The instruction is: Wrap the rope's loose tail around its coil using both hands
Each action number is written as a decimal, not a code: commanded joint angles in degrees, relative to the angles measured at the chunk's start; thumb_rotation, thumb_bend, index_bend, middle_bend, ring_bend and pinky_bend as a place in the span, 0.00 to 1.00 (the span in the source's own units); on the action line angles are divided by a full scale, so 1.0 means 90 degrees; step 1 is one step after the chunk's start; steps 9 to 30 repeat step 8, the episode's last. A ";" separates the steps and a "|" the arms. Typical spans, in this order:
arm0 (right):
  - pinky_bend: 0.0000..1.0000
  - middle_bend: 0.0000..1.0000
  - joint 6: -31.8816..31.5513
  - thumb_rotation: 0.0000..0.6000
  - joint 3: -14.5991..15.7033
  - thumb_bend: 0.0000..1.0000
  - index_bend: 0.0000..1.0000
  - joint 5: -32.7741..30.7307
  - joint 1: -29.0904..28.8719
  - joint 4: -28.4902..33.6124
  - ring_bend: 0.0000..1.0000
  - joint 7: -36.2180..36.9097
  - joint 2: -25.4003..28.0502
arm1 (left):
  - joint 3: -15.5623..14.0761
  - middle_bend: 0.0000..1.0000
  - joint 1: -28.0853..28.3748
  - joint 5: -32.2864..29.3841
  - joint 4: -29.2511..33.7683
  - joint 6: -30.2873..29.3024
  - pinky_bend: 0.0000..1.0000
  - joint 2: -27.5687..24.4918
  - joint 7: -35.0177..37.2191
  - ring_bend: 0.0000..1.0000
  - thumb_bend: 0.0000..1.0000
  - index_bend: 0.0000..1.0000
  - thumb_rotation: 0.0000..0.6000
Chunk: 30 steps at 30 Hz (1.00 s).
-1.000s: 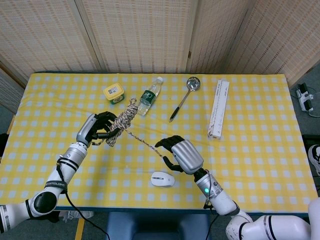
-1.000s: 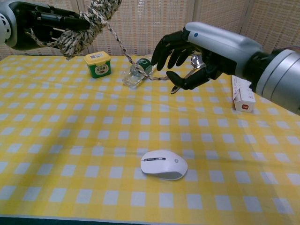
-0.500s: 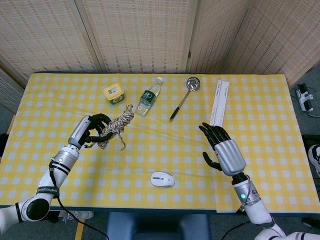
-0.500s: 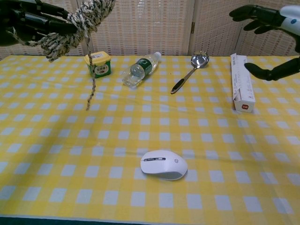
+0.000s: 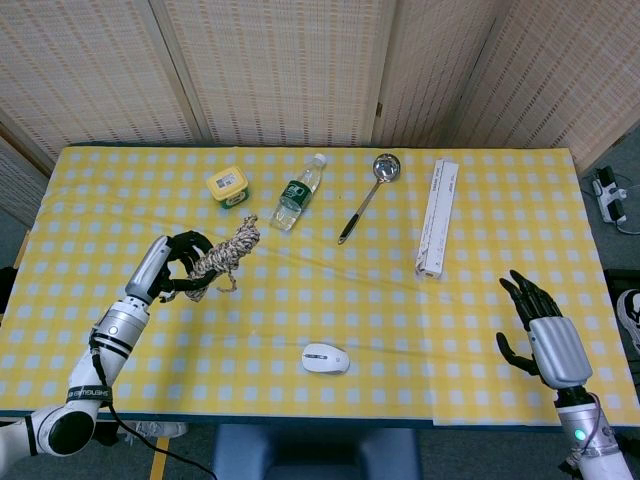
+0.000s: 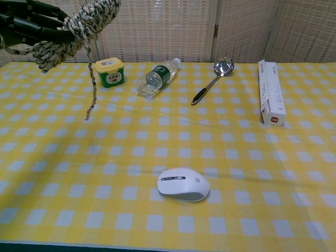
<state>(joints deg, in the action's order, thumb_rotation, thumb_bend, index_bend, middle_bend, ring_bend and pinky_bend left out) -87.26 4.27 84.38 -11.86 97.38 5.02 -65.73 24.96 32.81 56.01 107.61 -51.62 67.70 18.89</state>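
Observation:
A coil of speckled beige rope (image 5: 222,254) is held above the table's left side by my left hand (image 5: 178,266). In the chest view the rope coil (image 6: 79,29) sits at the top left with the left hand (image 6: 29,27) gripping it. The loose tail (image 6: 92,86) hangs straight down from the coil, its end just above the cloth. My right hand (image 5: 545,335) is open with fingers spread, far off at the table's right front corner, holding nothing. The chest view does not show it.
On the yellow checked table (image 5: 330,300) lie a yellow tub (image 5: 227,185), a water bottle (image 5: 299,191), a ladle (image 5: 367,194) and a long white box (image 5: 437,215) along the back. A white mouse (image 5: 325,357) sits near the front edge.
My right hand let go of the rope's tail and drew back to the right front corner. The tail dropped and hangs from the coil. The left hand with the coil moved slightly left.

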 commanded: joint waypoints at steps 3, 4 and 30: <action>0.11 0.02 -0.0404 1.00 0.0100 0.47 0.00 0.0106 0.0499 -0.0497 0.05 0.0529 0.0045 | -0.0077 0.69 -0.0026 0.0106 0.0081 -0.0153 0.62 -0.0015 -0.0039 0.63 0.68 0.71 1.00; 0.11 0.02 -0.0431 1.00 0.0093 0.47 0.00 0.0104 0.0536 -0.0533 0.05 0.0560 0.0045 | -0.0084 0.69 -0.0029 0.0119 0.0085 -0.0183 0.62 -0.0012 -0.0046 0.63 0.68 0.71 1.00; 0.11 0.02 -0.0517 1.00 0.0053 0.47 0.00 0.0164 0.0709 -0.0762 0.05 0.0734 0.0052 | -0.0170 0.69 -0.0028 0.0191 0.0089 -0.0385 0.62 0.0057 -0.0169 0.63 0.68 0.71 1.00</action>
